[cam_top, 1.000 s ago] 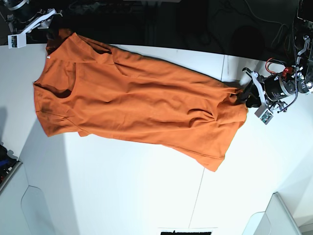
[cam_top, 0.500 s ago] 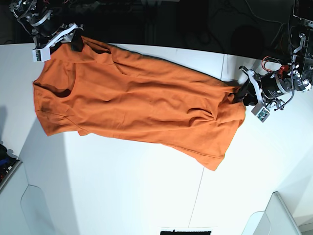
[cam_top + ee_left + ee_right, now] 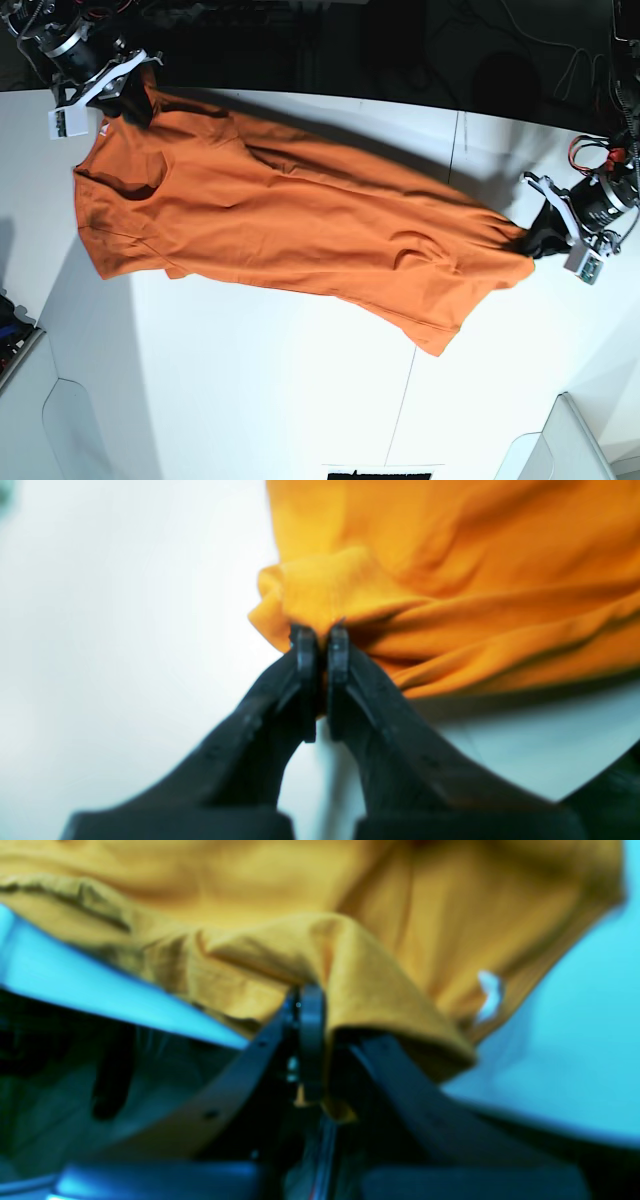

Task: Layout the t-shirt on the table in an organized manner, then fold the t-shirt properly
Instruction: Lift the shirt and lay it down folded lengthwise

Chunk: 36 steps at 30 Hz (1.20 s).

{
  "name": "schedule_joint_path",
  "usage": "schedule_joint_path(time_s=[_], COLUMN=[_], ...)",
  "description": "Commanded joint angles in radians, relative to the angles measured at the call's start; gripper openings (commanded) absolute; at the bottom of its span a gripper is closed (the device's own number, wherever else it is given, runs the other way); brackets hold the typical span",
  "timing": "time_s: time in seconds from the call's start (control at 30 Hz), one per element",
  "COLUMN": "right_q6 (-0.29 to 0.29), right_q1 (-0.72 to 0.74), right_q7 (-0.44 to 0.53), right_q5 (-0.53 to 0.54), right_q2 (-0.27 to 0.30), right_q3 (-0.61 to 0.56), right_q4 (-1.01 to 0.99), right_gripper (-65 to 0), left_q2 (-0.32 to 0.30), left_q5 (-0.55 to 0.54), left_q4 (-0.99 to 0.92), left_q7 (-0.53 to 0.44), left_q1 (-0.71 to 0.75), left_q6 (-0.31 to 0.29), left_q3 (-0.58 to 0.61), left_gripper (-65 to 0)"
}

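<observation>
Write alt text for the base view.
An orange t-shirt lies stretched across a white table, seen from above. The right gripper pinches its collar end, and the left gripper pinches its hem end.

Left gripper [image 3: 318, 637] clamped tight; right gripper [image 3: 320, 1005] clamped, arms spread wide apart.

This looks like a robotics lab. A wide white bench [image 3: 250, 390] with a thin dark seam carries two camera-fitted robot arms at opposite ends. Behind the bench's far edge lies a dark space strung with loose cables [image 3: 520, 45] and equipment, with no household furniture.
</observation>
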Motion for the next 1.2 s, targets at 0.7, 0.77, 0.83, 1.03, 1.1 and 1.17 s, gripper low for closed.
schedule_joint_path(time_s=[0.7,0.77,0.83,1.03,1.1,1.17], right_q6=[0.018,0.018,0.018,0.018,0.017,0.013], right_q1=[0.273,0.36,0.458,0.782,0.863,0.921], right_q7=[0.126,0.16,0.195,0.216,0.213,0.2], right_q5=[-0.043,-0.09,-0.156,-0.266,-0.276,-0.275], right_q2=[0.066,0.098,0.128,0.15,0.15,0.15], right_q3=[0.213,0.167,0.106,-0.015,-0.029,-0.038], right_q4=[0.111,-0.003,-0.133,-0.478,-0.584,-0.679], right_gripper=[-65.0,-65.0,-65.0,-65.0,-65.0,-60.4], left_q2=[-0.003,-0.003,-0.002,0.083,0.113,0.134], left_q5=[-0.111,-0.031,0.033,0.144,0.144,0.143], left_q4=[0.091,-0.035,-0.181,-0.566,-0.657,-0.718], left_q7=[-0.093,-0.134,-0.2,-0.248,-0.245,-0.239], left_q1=[-0.178,-0.282,-0.389,-0.68,-0.734,-0.758], left_q6=[0.017,0.05,0.06,0.101,0.1,0.096], left_q3=[-0.168,-0.041,0.08,0.277,0.298,0.299], left_gripper=[-65.0,-65.0,-65.0,-65.0,-62.0,-49.1])
